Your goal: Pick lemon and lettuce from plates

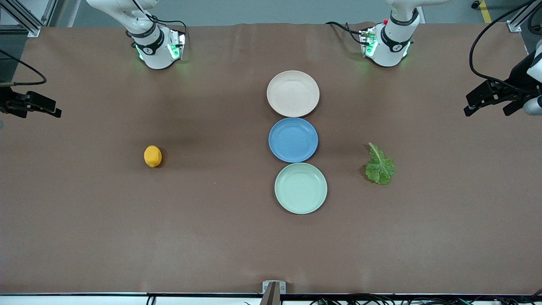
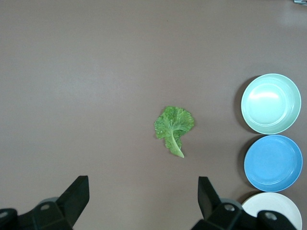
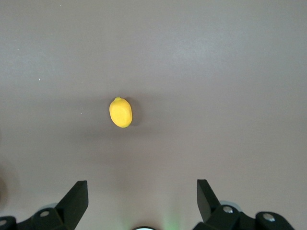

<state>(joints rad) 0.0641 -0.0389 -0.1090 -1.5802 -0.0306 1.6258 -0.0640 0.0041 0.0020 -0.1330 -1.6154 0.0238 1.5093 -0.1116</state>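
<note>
A small oval orange-yellow lemon (image 1: 153, 156) lies directly on the brown table (image 1: 84, 220), toward the right arm's end and well apart from every plate. A single crinkled green lettuce leaf (image 1: 380, 165) with a pale stem rib lies flat on the table toward the left arm's end, also off the plates, its stem pointing toward the robots' bases.

Between the two, three round plates sit in a line running from the robots toward the front camera. The beige-pink plate (image 1: 293, 93) is farthest from that camera, the blue plate (image 1: 293, 140) is in the middle, and the mint green plate (image 1: 300, 187) is nearest. Each plate just touches its neighbor.

The right gripper (image 1: 31, 106) hangs in the air over the table's edge at the right arm's end. In the right wrist view its two dark fingers (image 3: 74, 199) stand wide apart, holding nothing, with the lemon in sight below them.

The left gripper (image 1: 493, 97) hangs over the table's edge at the left arm's end. In the left wrist view its fingers (image 2: 76, 196) are likewise spread wide and hold nothing, with the lettuce and the three plates in sight.
</note>
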